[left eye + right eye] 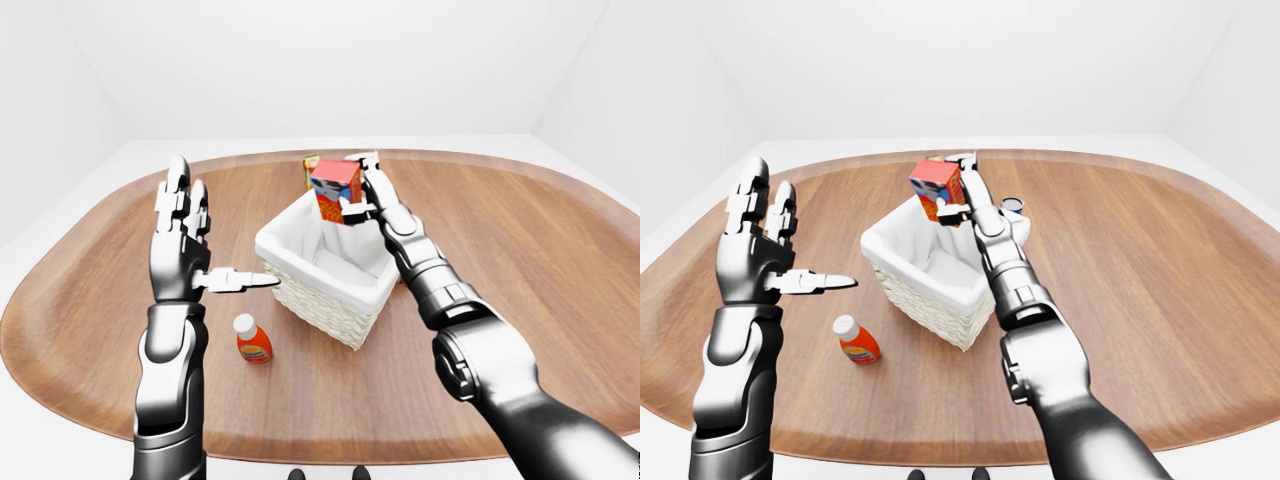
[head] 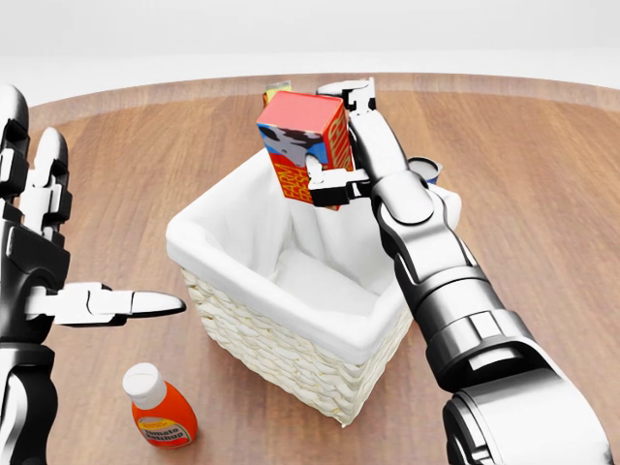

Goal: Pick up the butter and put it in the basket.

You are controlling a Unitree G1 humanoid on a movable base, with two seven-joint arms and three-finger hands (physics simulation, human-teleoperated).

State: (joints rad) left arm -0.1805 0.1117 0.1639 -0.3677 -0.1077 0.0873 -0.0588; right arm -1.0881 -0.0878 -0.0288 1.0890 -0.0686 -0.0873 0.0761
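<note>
Item: red-topped carton with cow print, presumably the butter, pinched in right hand, upper centre of head view, over far rim of white-lined wicker basket. Left hand spread, empty, frame left. Advice: centre over lining, lower, then release. Carton label unreadable; orange juice carton mostly hidden

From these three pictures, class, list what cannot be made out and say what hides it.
- Juice carton: head view, mostly hidden behind the red box held in the right hand.
- Can: head view, only its top shows past the right arm.
- Basket floor: partly hidden by its near wall.
- Bottle label: too small to read in the eye views.
- Left hand: cut by the head view's left edge.
</note>
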